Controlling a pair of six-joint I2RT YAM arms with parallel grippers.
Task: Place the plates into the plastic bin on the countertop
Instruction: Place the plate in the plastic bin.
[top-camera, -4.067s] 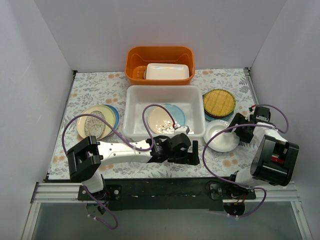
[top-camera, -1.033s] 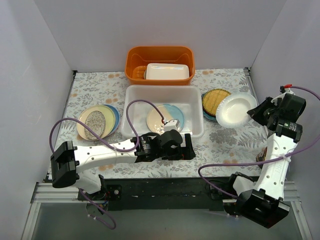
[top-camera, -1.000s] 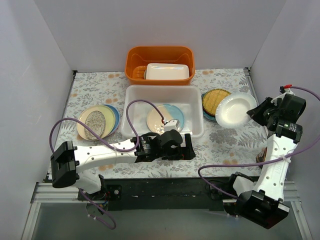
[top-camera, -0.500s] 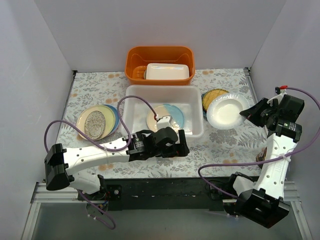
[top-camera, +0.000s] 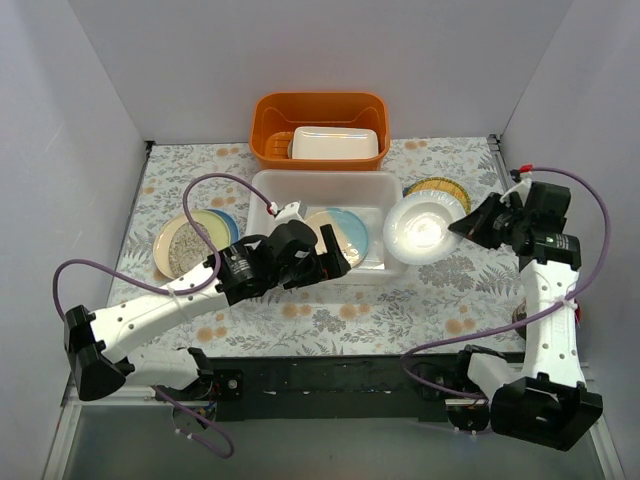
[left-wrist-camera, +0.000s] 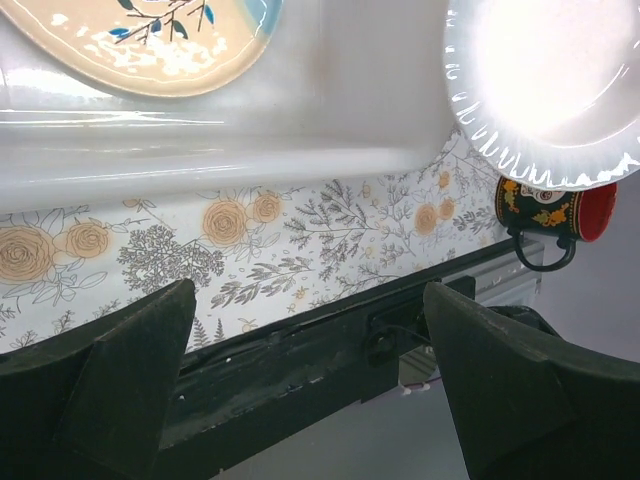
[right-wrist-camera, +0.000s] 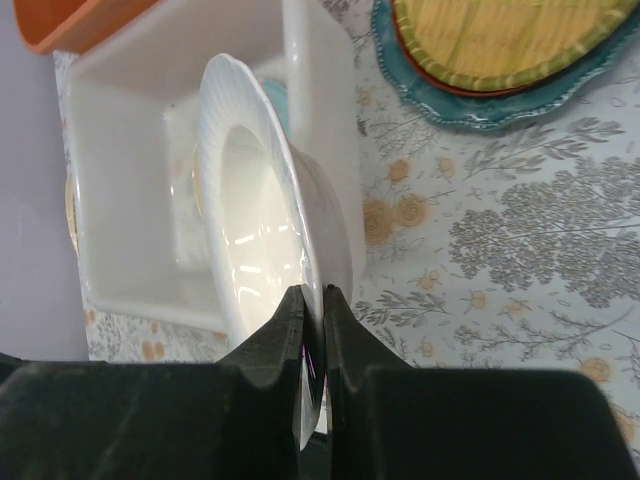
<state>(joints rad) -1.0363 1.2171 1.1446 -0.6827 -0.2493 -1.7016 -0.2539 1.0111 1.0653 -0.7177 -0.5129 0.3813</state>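
Countertop (top-camera: 450, 300), my right gripper (top-camera: 462, 226) clamps white plate (top-camera: 420, 228) by rim beside plastic bin (top-camera: 320, 175), left gripper (top-camera: 322, 262) gaping empty.

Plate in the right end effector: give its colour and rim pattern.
White plate, fluted rim; best in right wrist view.

The white plate (right-wrist-camera: 250, 230) looks glossy and glazed, with a finely ribbed rim. The plastic bin (top-camera: 340, 180) is smooth, milky, translucent plastic. The surface (top-camera: 440, 290) wears matt printed cloth. Far right, the yellow plate (right-wrist-camera: 500, 30) has a woven, straw-like texture.
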